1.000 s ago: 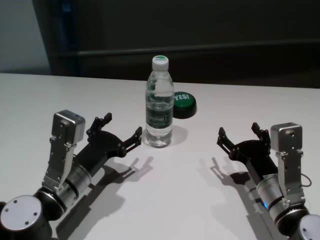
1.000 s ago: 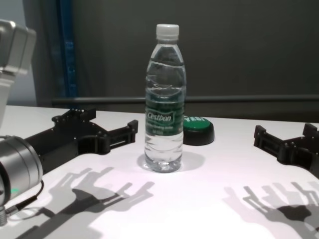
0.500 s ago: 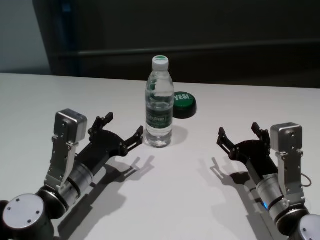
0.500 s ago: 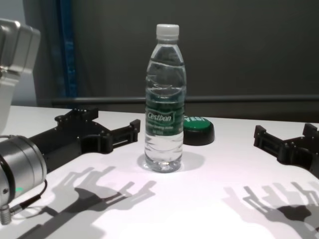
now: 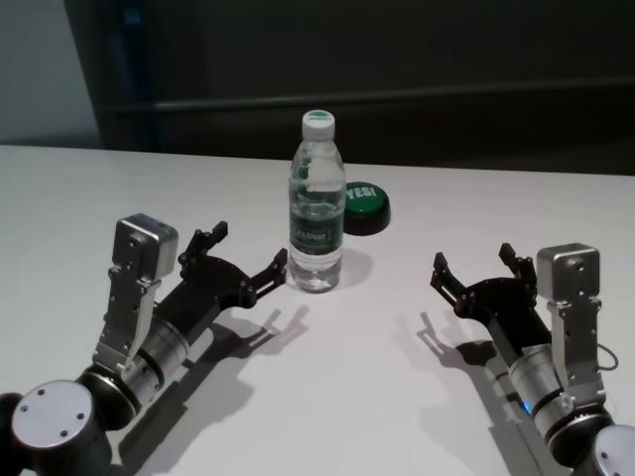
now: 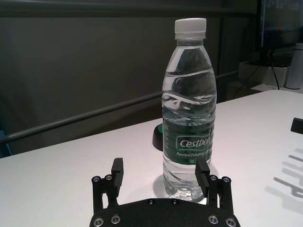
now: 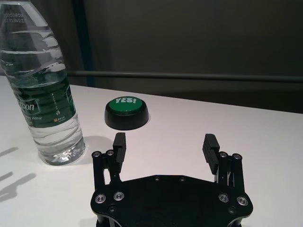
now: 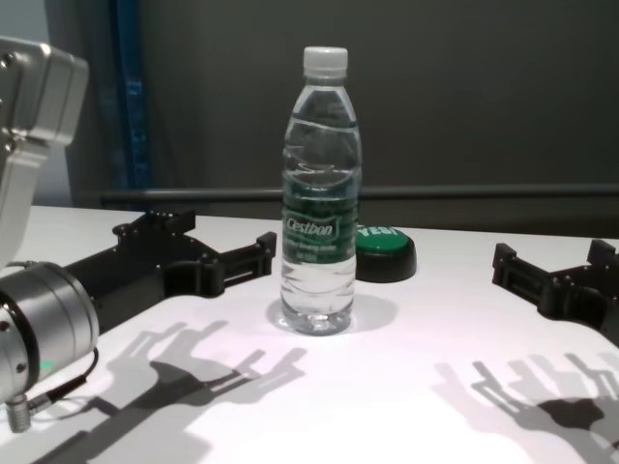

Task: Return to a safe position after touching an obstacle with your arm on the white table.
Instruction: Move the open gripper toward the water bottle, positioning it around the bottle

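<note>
Stands upright mid-worktop (image 5: 89, 188), the water bottle (image 5: 317, 203), with a green-topped disc (image 5: 363, 206) just behind at two o'clock. Reaches in from eight o'clock, the left pincer (image 5: 246, 254), spread wide and empty, one fingertip (image 5: 277, 262) at or nearly at the bottle's lower wall, likely the contact before retreat. Sits well apart at four o'clock, equally wide, the right pincer (image 5: 474, 268), seemingly parked.

Bottle (image 7: 42, 90) cap cropped (right wrist view); green button (image 6: 157, 137) in full view there.
</note>
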